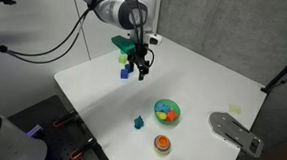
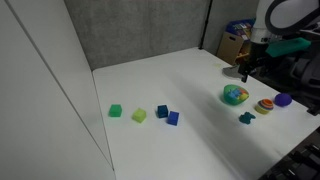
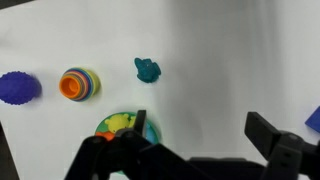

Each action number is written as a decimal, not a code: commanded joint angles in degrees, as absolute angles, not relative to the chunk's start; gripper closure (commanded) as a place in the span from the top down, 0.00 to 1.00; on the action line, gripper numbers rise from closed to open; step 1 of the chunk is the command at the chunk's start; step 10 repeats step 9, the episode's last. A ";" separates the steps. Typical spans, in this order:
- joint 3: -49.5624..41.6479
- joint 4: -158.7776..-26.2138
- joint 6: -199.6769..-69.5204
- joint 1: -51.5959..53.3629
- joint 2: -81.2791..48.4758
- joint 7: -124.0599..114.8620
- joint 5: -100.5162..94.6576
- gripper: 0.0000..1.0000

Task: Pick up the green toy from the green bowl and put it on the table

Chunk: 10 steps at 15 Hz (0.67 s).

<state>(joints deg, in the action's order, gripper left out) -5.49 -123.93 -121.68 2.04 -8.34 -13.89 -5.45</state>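
The green toy is a small teal piece lying on the white table, outside the bowl; it shows in both exterior views. The green bowl holds multicoloured contents and sits at the lower left of the wrist view, partly behind a finger. My gripper is open and empty, held high above the table beside the bowl.
An orange striped stacking toy and a purple toy lie past the green toy. Green, yellow-green and blue blocks sit in a row further along the table. A grey plate lies at the table's edge.
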 commanded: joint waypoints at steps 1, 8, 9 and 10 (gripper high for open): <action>-4.13 -125.45 -123.09 0.36 -3.24 -10.97 -2.10 1.00; -3.50 -124.49 -122.57 0.00 -2.08 -10.73 -0.72 1.00; -3.50 -124.58 -122.57 -0.04 -1.90 -10.67 -0.71 1.00; -3.50 -124.58 -122.57 -0.04 -1.90 -10.67 -0.71 1.00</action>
